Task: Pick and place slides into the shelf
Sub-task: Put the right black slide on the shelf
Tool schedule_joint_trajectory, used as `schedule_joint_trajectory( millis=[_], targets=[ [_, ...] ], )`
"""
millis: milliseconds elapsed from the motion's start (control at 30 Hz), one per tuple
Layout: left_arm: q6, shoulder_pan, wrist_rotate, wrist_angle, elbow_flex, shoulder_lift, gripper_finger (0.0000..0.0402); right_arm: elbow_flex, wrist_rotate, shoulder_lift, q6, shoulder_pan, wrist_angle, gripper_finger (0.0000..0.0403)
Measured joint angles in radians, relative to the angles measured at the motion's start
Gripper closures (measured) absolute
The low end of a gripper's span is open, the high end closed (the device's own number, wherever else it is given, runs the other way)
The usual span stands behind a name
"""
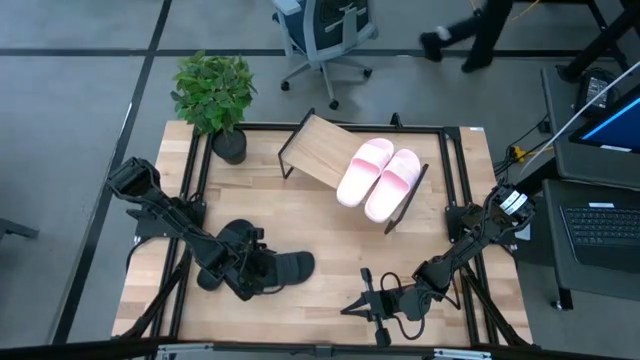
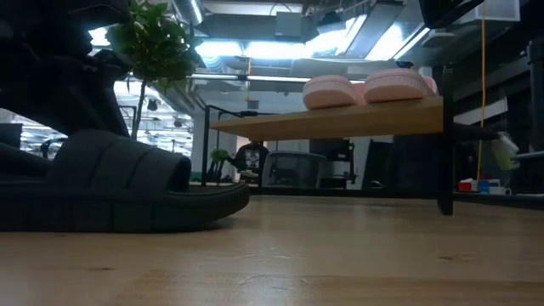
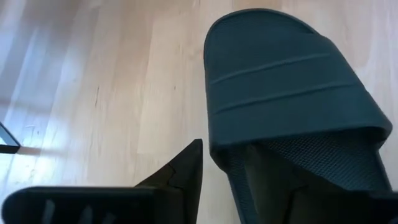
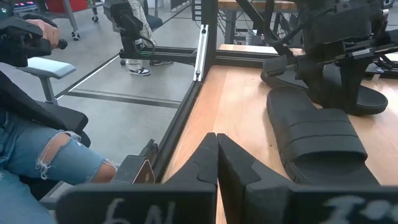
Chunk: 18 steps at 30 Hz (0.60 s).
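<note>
Two pale pink slides (image 1: pixel 380 176) (image 2: pixel 361 87) lie side by side, soles down, on the slanted wooden shelf (image 1: pixel 318 150) (image 2: pixel 340 121). One black slide (image 1: pixel 292 267) (image 2: pixel 110 187) (image 4: pixel 323 140) rests sole down on the table. A second black slide (image 1: pixel 235 240) (image 4: pixel 373 99) lies behind it, partly under the left arm. My left gripper (image 1: pixel 262 268) (image 3: pixel 224 152) is open at the rear edge of the first black slide's strap, one finger outside its side edge and one over the footbed. My right gripper (image 1: pixel 350 306) (image 4: pixel 216 135) is shut, near the table's near edge.
A potted plant (image 1: pixel 215 90) stands at the table's far left corner. Black frame rails (image 1: pixel 455 180) run around the tabletop. A seated person's knee (image 4: pixel 56 155) shows beyond the near edge. Bare wood lies between the black slides and the shelf.
</note>
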Motion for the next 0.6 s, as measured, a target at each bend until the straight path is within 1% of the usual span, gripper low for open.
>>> schedule_joint_trajectory(
  millis=[200, 367, 600],
  targets=[
    [0.003, 0.000, -0.009, 0.007, -0.004, 0.000, 0.0295, 0.000, 0.000, 0.000, 0.000, 0.000, 0.000, 0.0399],
    [0.005, 0.000, -0.008, 0.096, -0.069, 0.000, 0.0296, 0.000, 0.000, 0.000, 0.000, 0.000, 0.000, 0.0399],
    [0.086, 0.000, -0.021, 0.131, -0.084, 0.000, 0.0296, 0.000, 0.000, 0.000, 0.000, 0.000, 0.000, 0.0399]
  ],
)
